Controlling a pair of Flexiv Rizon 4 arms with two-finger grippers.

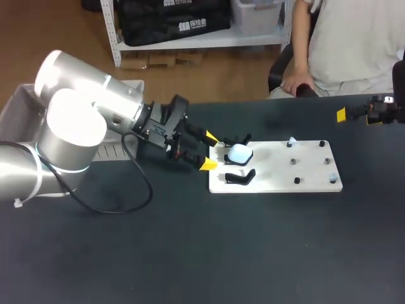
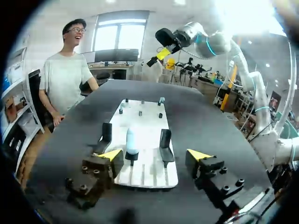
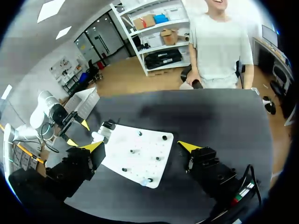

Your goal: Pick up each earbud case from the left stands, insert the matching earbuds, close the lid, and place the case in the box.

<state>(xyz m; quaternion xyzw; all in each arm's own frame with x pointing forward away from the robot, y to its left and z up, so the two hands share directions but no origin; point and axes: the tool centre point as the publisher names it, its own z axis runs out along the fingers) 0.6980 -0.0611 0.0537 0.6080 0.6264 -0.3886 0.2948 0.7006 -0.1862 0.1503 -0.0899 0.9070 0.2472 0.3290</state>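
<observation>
A white earbud case (image 1: pixel 240 152) sits on the middle black stand at the left end of the white board (image 1: pixel 278 180). The near stand (image 1: pixel 241 178) is bare. My left gripper (image 1: pixel 209 151) is just left of the case, open, its yellow tips short of the case on either side. In the left wrist view the case (image 2: pixel 131 139) stands edge-on ahead of the left gripper (image 2: pixel 154 156), closer to one finger, touching neither. My right gripper (image 1: pixel 354 114) hangs open above the table's far right, well clear of the board (image 3: pixel 140 161), with nothing in it (image 3: pixel 140 146).
Small pegs and pale pieces (image 1: pixel 292 142) stand on the board's right half. A light grey box (image 1: pixel 19 101) sits at the table's far left behind my left arm. A person sits beyond the far edge, not reaching over.
</observation>
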